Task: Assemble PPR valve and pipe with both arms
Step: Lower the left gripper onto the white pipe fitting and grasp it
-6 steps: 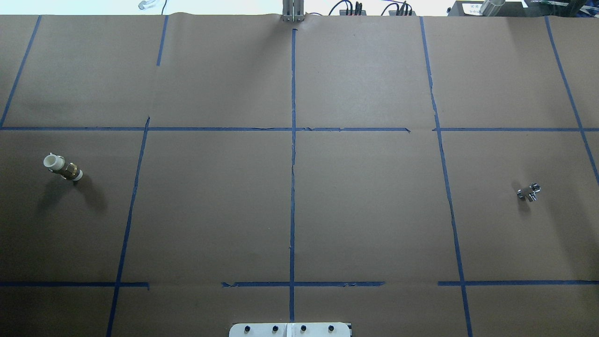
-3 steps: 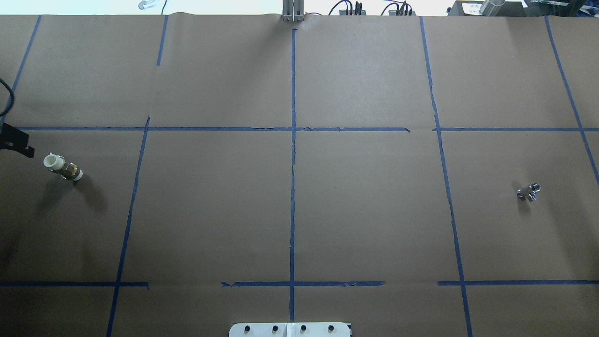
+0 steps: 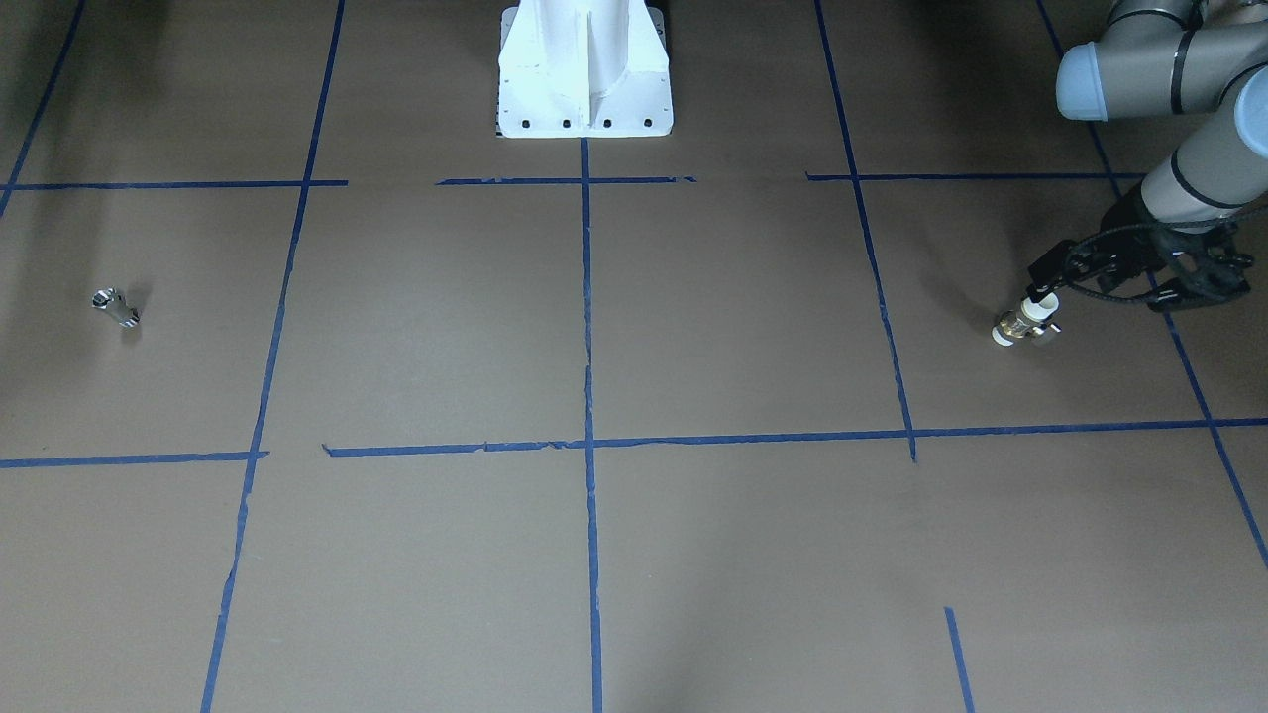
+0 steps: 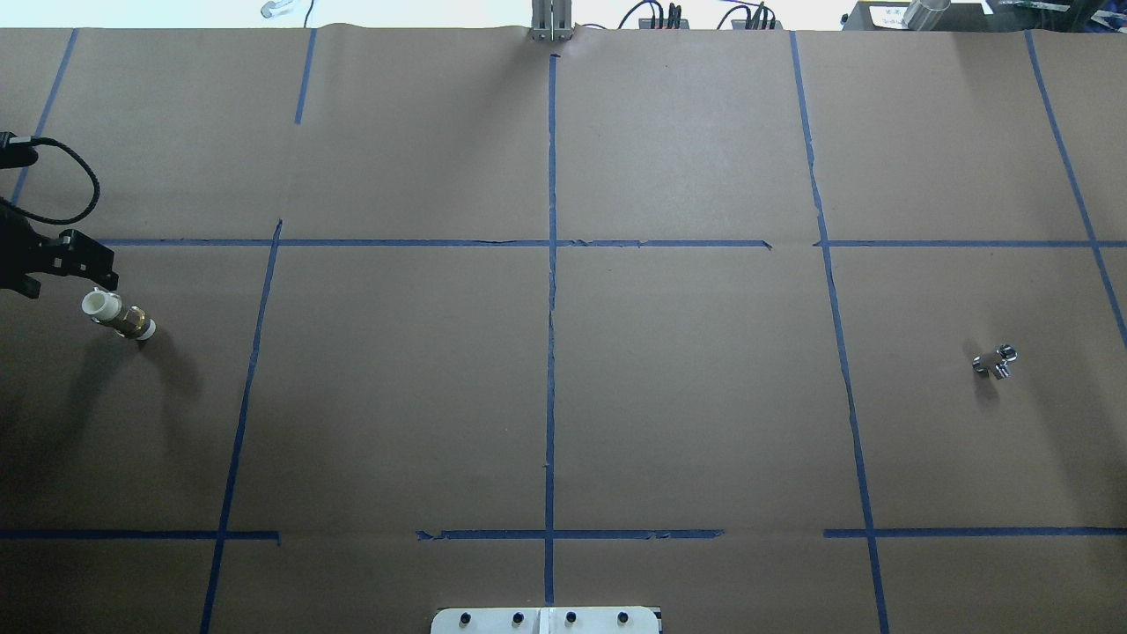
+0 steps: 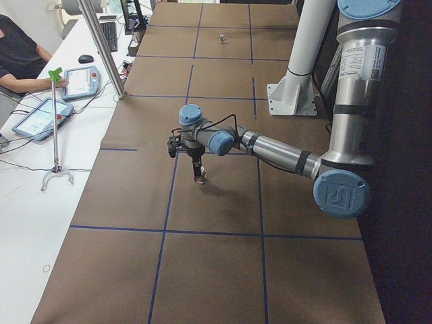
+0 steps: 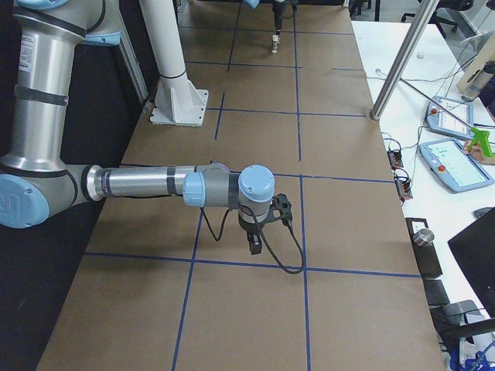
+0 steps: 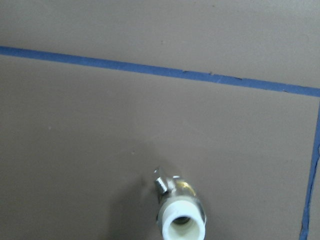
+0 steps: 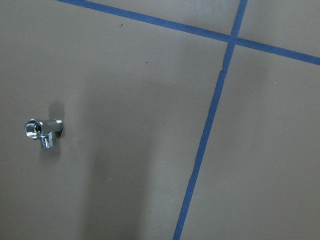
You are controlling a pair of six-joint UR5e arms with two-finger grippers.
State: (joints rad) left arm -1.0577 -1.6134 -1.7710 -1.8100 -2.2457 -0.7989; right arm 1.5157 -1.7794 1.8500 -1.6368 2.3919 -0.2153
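Observation:
The PPR valve (image 4: 119,317), brass middle with white ends, stands upright on the brown table at the robot's far left; it also shows in the front view (image 3: 1025,325) and at the bottom of the left wrist view (image 7: 180,220). My left gripper (image 4: 92,269) hangs just above and beside the valve's white end (image 3: 1042,282), not holding it; I cannot tell if it is open or shut. The silver pipe (image 4: 995,362) stands upright alone at the far right (image 3: 114,307) (image 8: 42,131). My right gripper (image 6: 254,246) shows only in the right side view; its state is unclear.
Blue tape lines (image 4: 550,291) divide the brown paper table. The white pedestal (image 3: 584,69) stands at the robot's side of the table. An aluminium post (image 5: 101,47), tablets and an operator (image 5: 20,54) are beyond the far edge.
My left gripper has come in from the overhead view's left edge and moved right, toward the valve. The valve and the pipe have not moved.

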